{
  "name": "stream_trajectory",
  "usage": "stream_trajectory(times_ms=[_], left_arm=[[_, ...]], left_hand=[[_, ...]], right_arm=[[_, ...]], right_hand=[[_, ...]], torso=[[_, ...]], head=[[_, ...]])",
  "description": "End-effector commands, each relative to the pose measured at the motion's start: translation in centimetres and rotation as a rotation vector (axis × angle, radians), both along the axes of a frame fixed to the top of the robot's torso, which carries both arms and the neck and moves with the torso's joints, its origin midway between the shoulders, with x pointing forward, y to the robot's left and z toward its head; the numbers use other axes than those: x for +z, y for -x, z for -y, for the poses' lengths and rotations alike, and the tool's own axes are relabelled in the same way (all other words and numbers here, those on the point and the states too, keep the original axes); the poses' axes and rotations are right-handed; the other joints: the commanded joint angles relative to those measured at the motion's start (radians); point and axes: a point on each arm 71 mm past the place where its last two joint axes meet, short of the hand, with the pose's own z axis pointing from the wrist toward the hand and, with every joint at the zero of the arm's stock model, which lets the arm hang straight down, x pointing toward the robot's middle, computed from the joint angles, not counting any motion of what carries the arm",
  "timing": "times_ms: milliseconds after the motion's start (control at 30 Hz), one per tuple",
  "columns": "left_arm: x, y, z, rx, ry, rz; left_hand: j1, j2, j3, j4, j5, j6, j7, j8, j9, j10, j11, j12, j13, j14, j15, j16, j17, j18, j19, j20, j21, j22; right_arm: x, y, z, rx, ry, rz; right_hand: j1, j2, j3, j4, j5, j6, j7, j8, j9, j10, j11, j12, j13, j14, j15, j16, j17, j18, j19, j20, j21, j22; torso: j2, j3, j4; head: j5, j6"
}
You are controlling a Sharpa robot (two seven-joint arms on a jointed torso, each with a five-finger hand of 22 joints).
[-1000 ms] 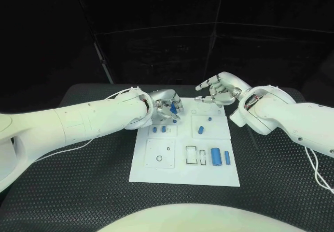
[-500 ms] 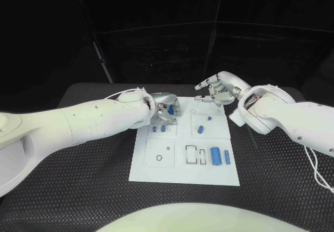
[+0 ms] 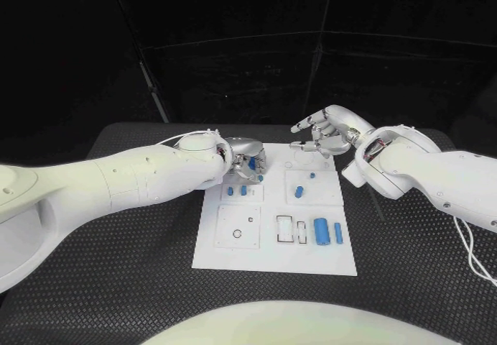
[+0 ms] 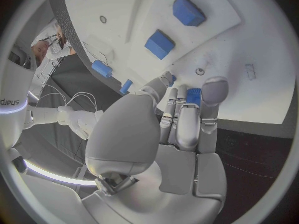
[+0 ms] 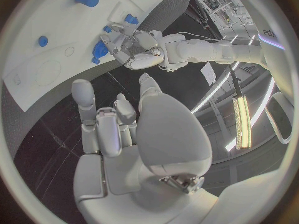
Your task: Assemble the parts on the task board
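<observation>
At the board's (image 3: 274,262) far left corner, your left hand (image 3: 244,158) has settled lower over the last second, its fingers around a blue part (image 4: 194,95) but not yet closed on it. Your right hand (image 3: 327,134) hovers empty, fingers loosely apart.

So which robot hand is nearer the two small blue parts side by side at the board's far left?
Left. The left robot hand hovers just beyond the two blue parts; the right robot hand hovers near the board's far right corner.
</observation>
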Motion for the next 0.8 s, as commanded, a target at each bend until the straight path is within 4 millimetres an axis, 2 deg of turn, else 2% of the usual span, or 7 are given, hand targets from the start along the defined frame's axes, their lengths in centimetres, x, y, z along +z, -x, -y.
stream_trajectory(times_ms=[33, 233, 800], left_arm=[[-0.44, 0.16, 0.09, -0.008, -0.042, -0.023], [-0.65, 0.26, 0.23, -0.007, -0.055, -0.039], [-1.1, 0.36, 0.3, -0.007, -0.085, -0.076]], left_hand=[[-0.004, 0.011, 0.007, -0.001, -0.002, 0.011, -0.003, -0.005, -0.003, 0.014, -0.001, 0.0, 0.0, 0.008, 0.0, 0.005, -0.001, -0.009, 0.011, 0.0, 0.013, 0.012], [-0.008, 0.012, 0.015, 0.001, -0.003, 0.02, -0.003, -0.013, -0.009, 0.035, -0.006, -0.003, 0.0, 0.009, -0.005, 0.007, -0.004, -0.013, 0.018, -0.005, 0.038, 0.039], [-0.01, 0.017, 0.034, 0.003, -0.004, 0.044, -0.006, -0.025, -0.017, 0.07, -0.012, -0.014, 0.0, 0.01, -0.01, 0.011, -0.008, -0.02, 0.027, -0.01, 0.075, 0.079]], right_arm=[[0.19, 0.01, -0.14, 0.004, -0.008, 0.01], [0.17, -0.01, -0.23, 0.007, -0.008, 0.009], [0.13, -0.04, -0.33, 0.009, -0.008, 0.007]], right_hand=[[0.002, 0.012, -0.003, -0.002, 0.004, 0.008, 0.0, 0.006, 0.001, -0.007, 0.003, -0.005, -0.001, 0.041, -0.008, -0.003, 0.004, 0.007, -0.006, -0.001, -0.004, -0.001], [0.002, 0.012, -0.003, -0.002, 0.004, 0.008, 0.0, 0.006, 0.001, -0.007, 0.003, -0.005, -0.001, 0.041, -0.008, -0.003, 0.004, 0.007, -0.006, -0.001, -0.004, -0.001], [0.002, 0.014, -0.003, -0.003, 0.004, 0.008, -0.001, 0.007, 0.001, -0.005, 0.003, -0.003, 0.001, 0.041, -0.008, -0.004, 0.004, 0.007, -0.006, -0.001, -0.005, -0.002]], torso=[[0.0, 0.0008, -0.0006], [-0.001, -0.0001, 0.0002], [-0.001, 0.0007, 0.0002]], head=[[-0.001, -0.001], [-0.001, -0.002], [-0.001, -0.003]])
